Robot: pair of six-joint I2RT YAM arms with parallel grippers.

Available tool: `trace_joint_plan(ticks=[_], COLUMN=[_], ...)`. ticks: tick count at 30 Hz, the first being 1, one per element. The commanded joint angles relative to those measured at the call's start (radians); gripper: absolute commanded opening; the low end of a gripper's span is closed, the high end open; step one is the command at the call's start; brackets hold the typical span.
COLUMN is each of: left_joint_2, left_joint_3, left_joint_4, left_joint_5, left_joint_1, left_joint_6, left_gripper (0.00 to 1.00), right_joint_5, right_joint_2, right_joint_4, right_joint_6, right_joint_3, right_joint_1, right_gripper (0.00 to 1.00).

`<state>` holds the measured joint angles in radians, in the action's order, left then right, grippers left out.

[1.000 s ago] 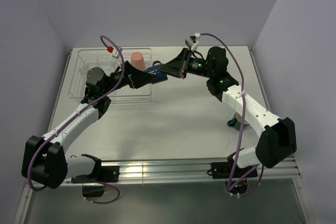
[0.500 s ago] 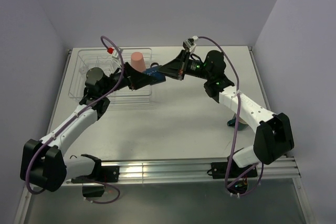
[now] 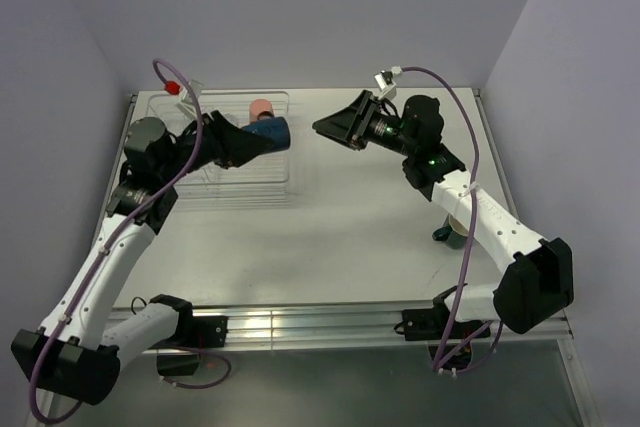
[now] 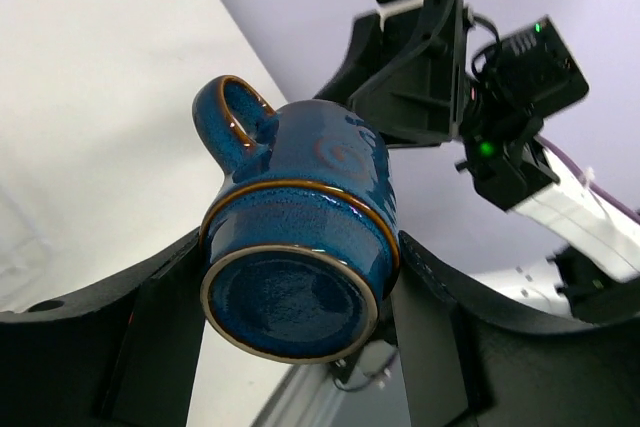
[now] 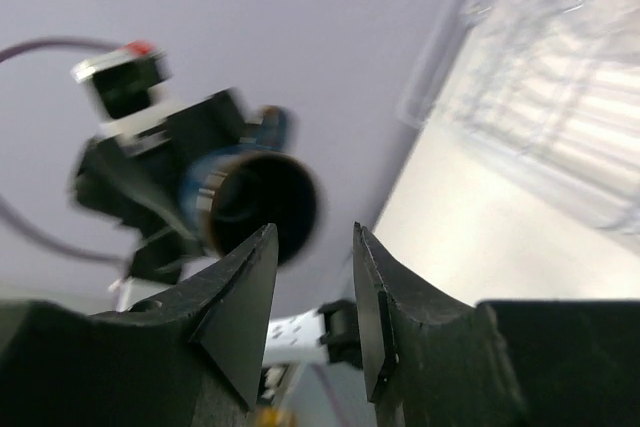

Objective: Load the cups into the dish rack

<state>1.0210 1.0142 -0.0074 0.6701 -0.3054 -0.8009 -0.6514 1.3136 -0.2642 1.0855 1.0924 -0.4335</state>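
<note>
Left gripper [image 3: 245, 143] is clamping the dark navy mug [image 3: 272, 131] by its sides, holding it tipped sideways in the air over the dish rack [image 3: 150, 117], near the pink tumbler [image 3: 260, 107] in the rack. Right gripper [image 3: 335, 127] is hanging nearby, jaws parted and empty, facing the mug's mouth.

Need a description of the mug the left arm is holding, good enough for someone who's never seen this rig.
Find the clear wire dish rack at the table's far left. Over its right end, the left gripper clamps a small mug held on its side. It is glazed dark blue with a loop handle, unlike the plain salmon-pink tumbler just behind it.
</note>
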Motion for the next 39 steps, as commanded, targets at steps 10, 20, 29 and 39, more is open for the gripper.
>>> trace_joint_plan(ticks=[10,20,29,39], left_joint_2=[0.027,0.214,0.405,0.57], left_joint_3=[0.348,0.242,0.346,0.494], left_joint_4=[-0.675,-0.641,-0.648,-0.703], left_joint_5=[-0.776,-0.822,-0.811,-0.853], left_joint_1=[0.149,0.377,0.462,0.489], left_joint_6=[0.295,0.313,0.321,0.353], left_gripper=[0.0,0.0,0.0,0.0], right_joint_5=[0.291,0.36,0.342,0.323], right_joint_2=[-0.056,-0.022,-0.005,-0.002], right_joint_4=[0.309,0.378,0.373,0.362], right_joint_6=[-0.265,-0.375,-0.415,-0.43], right_joint_3=[0.009,0.008,0.0,-0.009], right_joint_1=[0.061,0.061,0.059,0.062], right_gripper=[0.45,0.45,0.45,0.45])
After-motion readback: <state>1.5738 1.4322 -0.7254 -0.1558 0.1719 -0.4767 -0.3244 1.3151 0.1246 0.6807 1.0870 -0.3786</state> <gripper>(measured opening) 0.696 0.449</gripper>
